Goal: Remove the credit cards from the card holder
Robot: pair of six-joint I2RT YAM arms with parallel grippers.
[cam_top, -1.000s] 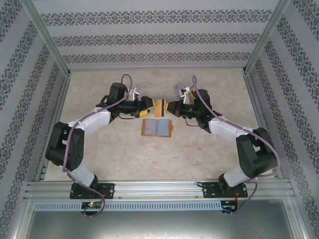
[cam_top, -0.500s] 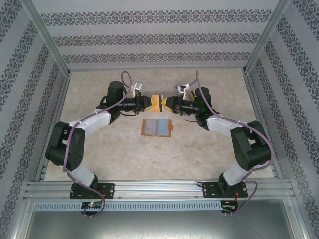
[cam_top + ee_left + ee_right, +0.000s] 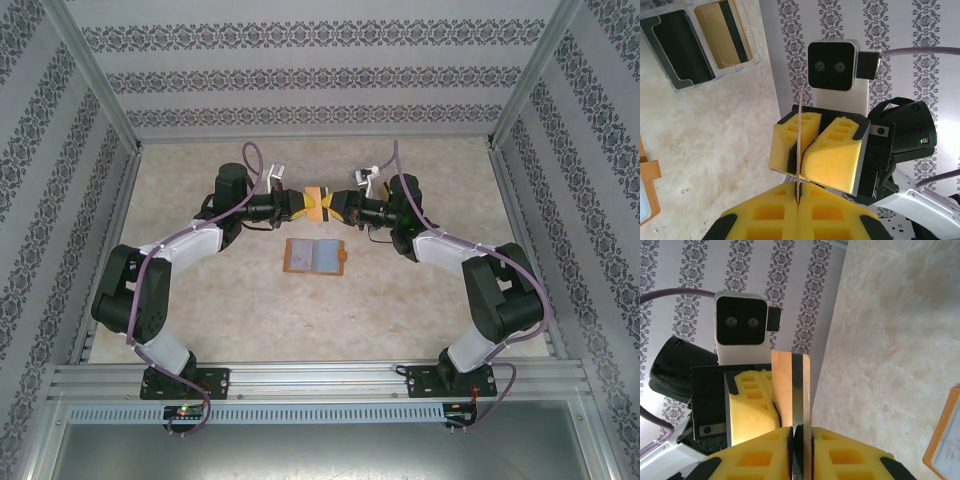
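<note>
A gold credit card (image 3: 318, 204) with a black stripe hangs in the air between my two grippers, above the far middle of the table. My left gripper (image 3: 308, 206) is shut on one end of the card (image 3: 799, 125), which the left wrist view shows edge-on. My right gripper (image 3: 332, 207) faces it, and its pads (image 3: 835, 160) stand slightly apart around the other end of the card (image 3: 790, 385). The card holder (image 3: 315, 257), orange with grey-blue pockets, lies open and flat on the table just nearer than the grippers.
In the left wrist view a clear plastic box (image 3: 700, 65) lies on the table with a black card (image 3: 682, 50) and a gold card (image 3: 722, 30) in it. Patterned walls close the table at the back and sides.
My left gripper has shut on the card. My right gripper, shut on it a second ago, has loosened a little. Both grippers have moved slightly farther from the card holder.
</note>
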